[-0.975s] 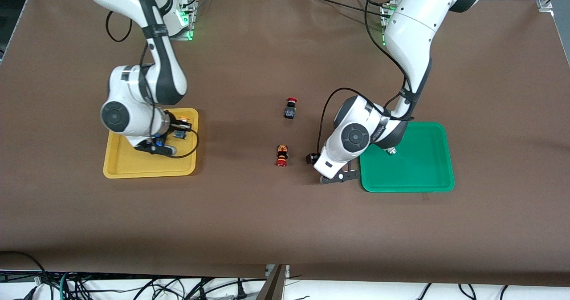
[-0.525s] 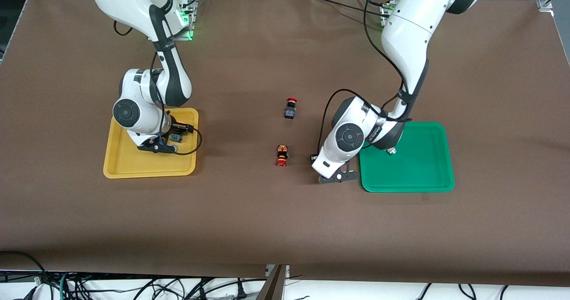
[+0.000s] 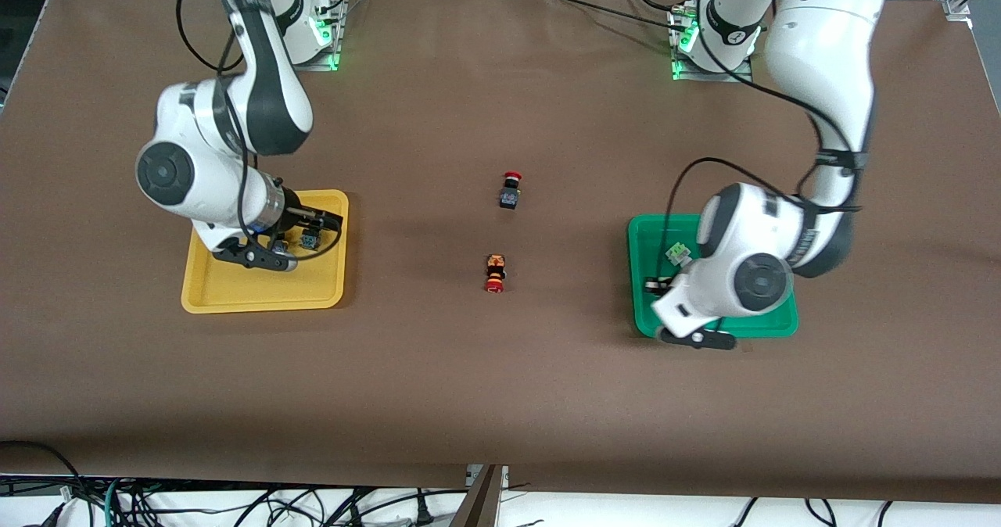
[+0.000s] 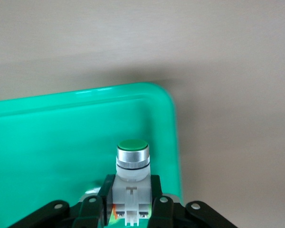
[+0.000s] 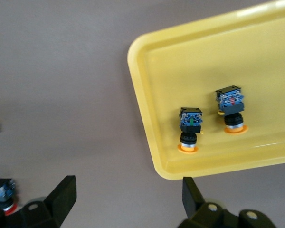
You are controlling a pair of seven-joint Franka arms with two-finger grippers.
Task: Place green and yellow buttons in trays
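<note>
Nearest the front camera, my left pincer is clenched on one white-bodied push-button with a pale green cap. It holds the button by its body, cap outward, over a corner of the one shallow green plastic tray, at the tray's end toward the right arm. In the front view a white and green button shows above that tray just beside this pincer. I cannot tell whether it is the held one or a second, so I count one green button for sure. On the brown tabletop between the trays lie two red-capped buttons, well apart from both pincers: one nearer the camera, the other farther. The one shallow yellow plastic tray holds two dark-bodied buttons with orange-yellow caps, lying on their sides, just beside each other near a corner. My right pincer hangs over them, released, fingers wide, grasping nothing.
</note>
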